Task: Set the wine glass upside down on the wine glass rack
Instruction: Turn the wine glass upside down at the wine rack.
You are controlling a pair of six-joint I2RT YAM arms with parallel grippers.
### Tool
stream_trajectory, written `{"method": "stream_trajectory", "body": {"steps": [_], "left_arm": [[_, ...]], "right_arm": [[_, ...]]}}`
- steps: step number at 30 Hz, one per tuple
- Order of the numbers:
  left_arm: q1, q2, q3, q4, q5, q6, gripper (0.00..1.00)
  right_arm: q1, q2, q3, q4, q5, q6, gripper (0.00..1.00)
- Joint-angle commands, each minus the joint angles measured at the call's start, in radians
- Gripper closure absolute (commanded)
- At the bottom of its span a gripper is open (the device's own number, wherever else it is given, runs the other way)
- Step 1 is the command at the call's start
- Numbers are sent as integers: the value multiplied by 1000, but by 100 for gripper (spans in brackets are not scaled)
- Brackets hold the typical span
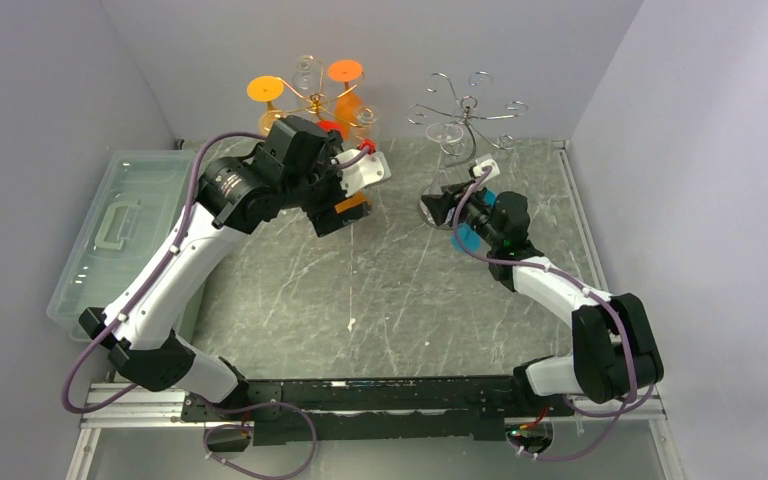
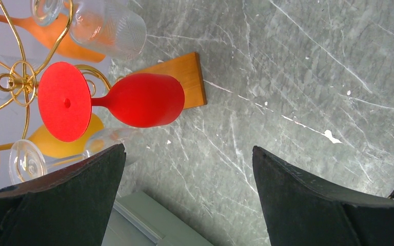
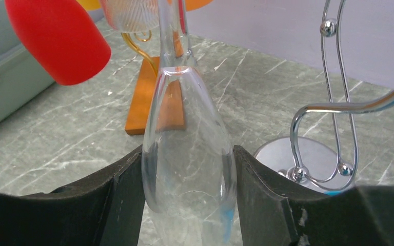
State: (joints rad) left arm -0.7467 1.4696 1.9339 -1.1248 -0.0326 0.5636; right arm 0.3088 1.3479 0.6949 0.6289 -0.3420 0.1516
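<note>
A clear wine glass (image 3: pixel 189 154) sits with its bowl between my right gripper's (image 3: pixel 188 148) fingers, which are shut on it, stem pointing up. In the top view the right gripper (image 1: pixel 457 207) holds the glass (image 1: pixel 436 205) low, just in front of and left of the silver wire rack (image 1: pixel 468 115). The rack's chrome base and looped arm show in the right wrist view (image 3: pixel 338 107). My left gripper (image 1: pixel 345 212) is open and empty (image 2: pixel 187 148), facing the gold rack.
A gold rack (image 1: pixel 312 100) on an orange wooden base (image 2: pixel 184 77) holds a red glass (image 2: pixel 143 100), orange glasses and clear glasses. A clear plastic bin (image 1: pixel 125 225) stands at the table's left edge. Grey walls close in the back and sides.
</note>
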Motion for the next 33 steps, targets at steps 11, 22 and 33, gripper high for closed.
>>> {"method": "stream_trajectory", "body": {"steps": [11, 22, 33], "left_arm": [[-3, -32, -51, 72, -55, 42, 0], [-3, -1, -27, 76, -73, 32, 1], [-3, -8, -55, 102, -95, 38, 1]], "right_arm": [[4, -9, -97, 311, 58, -72, 100], [3, -12, -163, 400, 118, -33, 100], [0, 18, -189, 433, 145, 45, 98]]}}
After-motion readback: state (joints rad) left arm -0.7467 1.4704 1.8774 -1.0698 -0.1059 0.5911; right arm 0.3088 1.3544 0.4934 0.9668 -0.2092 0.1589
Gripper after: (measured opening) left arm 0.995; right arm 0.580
